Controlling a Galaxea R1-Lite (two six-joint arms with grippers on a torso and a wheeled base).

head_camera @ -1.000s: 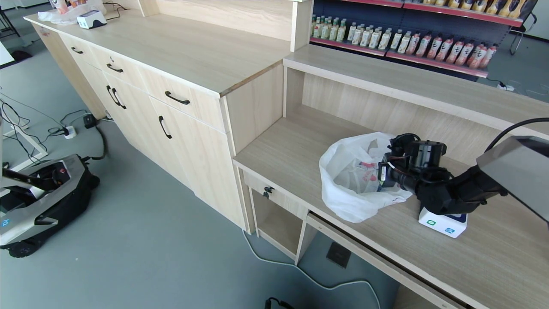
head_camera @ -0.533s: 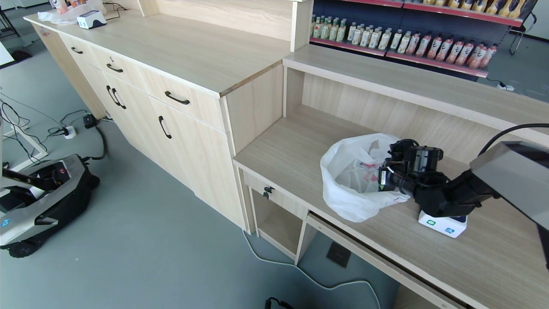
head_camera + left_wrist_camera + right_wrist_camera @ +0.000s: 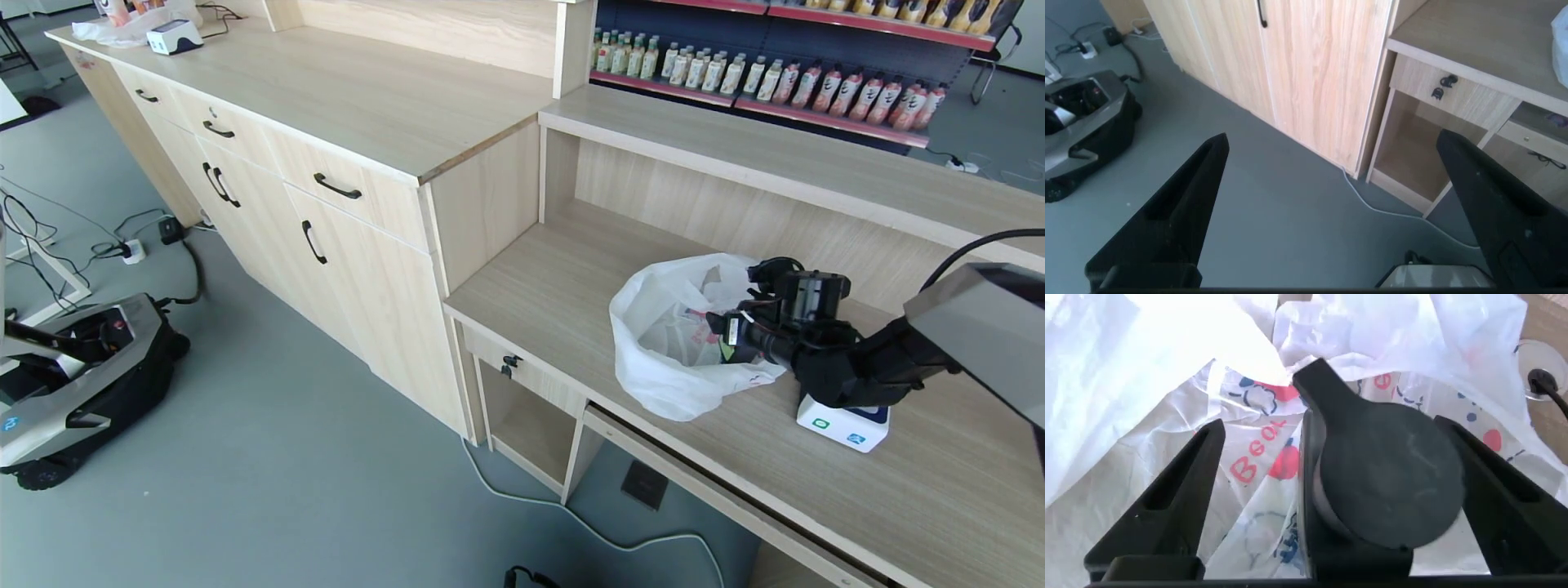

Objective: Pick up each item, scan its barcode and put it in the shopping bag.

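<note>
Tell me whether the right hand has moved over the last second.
Yes, slightly: the right hand has edged further into the shopping bag, away from the white scanner.

- Two white plastic bags: the shopping bag [image 3: 665, 392] on the pale wooden tabletop [image 3: 539, 286], and a far bag [image 3: 106, 31] on the long wooden counter [image 3: 367, 90].
- Two small white box-shaped devices: the near scanner [image 3: 841, 429] and the far scanner [image 3: 174, 36].
- One black round-topped item [image 3: 1388, 490].
- Two black grippers: the left gripper [image 3: 1333, 137] and the right gripper [image 3: 1328, 425].
- Six black cupboard handles [image 3: 337, 187].
</note>
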